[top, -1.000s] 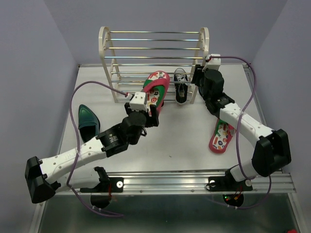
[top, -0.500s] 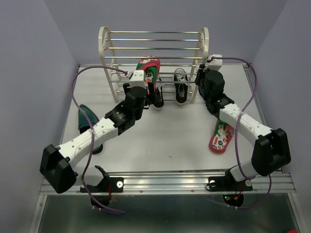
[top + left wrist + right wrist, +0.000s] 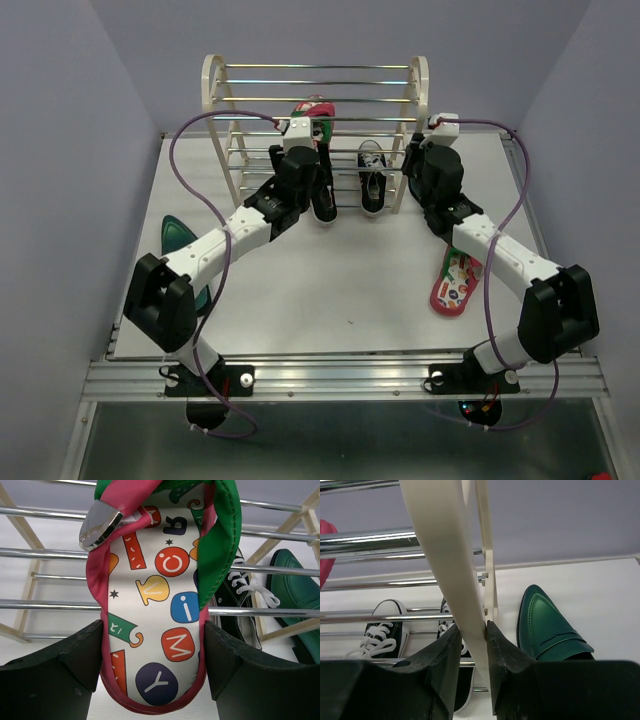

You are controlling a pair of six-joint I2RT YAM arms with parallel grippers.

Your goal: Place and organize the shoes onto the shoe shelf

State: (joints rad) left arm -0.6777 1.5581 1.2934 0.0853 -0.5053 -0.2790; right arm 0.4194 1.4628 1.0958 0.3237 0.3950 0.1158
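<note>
The left gripper (image 3: 154,645) is clamping the flip-flop (image 3: 165,595) by its two long edges, one finger pressing on each side of the heel end. The lettered white footbed is facing the left wrist camera, and the pink and green straps are crossing at the toe end. The flip-flop is being held up against the front of the shoe shelf (image 3: 213,90), about midway between the two side panels, with several metal rods running behind it. Whether it is resting on a rod cannot be told. The right gripper (image 3: 474,630) is closing tightly on the front edge of the shelf's right side panel (image 3: 445,555), both fingers touching the cream-white plastic. Two black sneakers (image 3: 372,182) are standing heel-out on the lowest tier. One is just to the right of the held flip-flop and the other (image 3: 325,205) is partly hidden under the left wrist. The second flip-flop (image 3: 456,280) is lying footbed-up on the table (image 3: 340,280), right of centre, beside the right forearm and well apart from the shelf. One green dress shoe (image 3: 178,238) is lying at the left side of the table, partly hidden by the left arm. Another green dress shoe (image 3: 547,625) is lying on the table just outside the right side panel.
</note>
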